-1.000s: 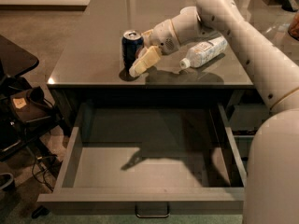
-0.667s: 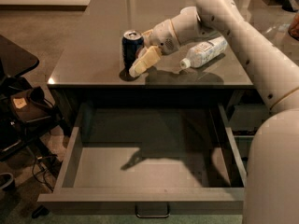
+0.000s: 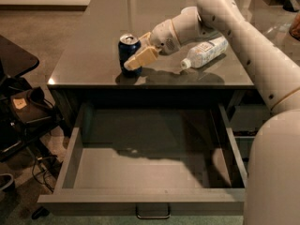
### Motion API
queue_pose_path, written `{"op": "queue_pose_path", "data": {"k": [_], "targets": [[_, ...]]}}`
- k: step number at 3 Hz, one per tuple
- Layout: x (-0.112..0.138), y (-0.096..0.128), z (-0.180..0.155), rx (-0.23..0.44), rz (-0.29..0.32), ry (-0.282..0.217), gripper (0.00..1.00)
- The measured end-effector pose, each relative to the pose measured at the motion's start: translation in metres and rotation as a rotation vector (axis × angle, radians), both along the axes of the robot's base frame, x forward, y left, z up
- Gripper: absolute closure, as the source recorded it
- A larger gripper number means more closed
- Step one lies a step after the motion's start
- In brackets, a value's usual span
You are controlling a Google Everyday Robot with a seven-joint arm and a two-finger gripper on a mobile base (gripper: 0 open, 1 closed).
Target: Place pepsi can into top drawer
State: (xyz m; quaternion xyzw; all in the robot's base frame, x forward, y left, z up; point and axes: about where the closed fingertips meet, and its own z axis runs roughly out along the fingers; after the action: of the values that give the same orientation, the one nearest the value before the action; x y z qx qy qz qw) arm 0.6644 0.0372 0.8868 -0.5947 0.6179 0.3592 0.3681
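The pepsi can (image 3: 125, 50), dark blue with a silver top, stands upright on the grey countertop (image 3: 93, 55) near its front edge. My gripper (image 3: 135, 61) reaches in from the right and sits against the can's right front side, at the can's lower half. The top drawer (image 3: 140, 201) is pulled wide open below the counter's front edge. It is empty inside, and its dark pull handle (image 3: 152, 214) shows at the bottom. My arm's shadow falls on the drawer floor.
A white plastic bottle (image 3: 204, 52) with a label lies on its side on the counter, right of the can and behind my wrist. Dark furniture and cables (image 3: 23, 116) stand at the left. My white arm (image 3: 262, 60) fills the right side, over narrower drawers (image 3: 243, 121).
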Motion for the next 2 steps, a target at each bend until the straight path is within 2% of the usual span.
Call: {"op": "queue_pose_path", "data": {"k": [2], "targets": [[-0.0052, -0.0015, 0.0002, 0.002, -0.005, 0.001, 0.88]]}}
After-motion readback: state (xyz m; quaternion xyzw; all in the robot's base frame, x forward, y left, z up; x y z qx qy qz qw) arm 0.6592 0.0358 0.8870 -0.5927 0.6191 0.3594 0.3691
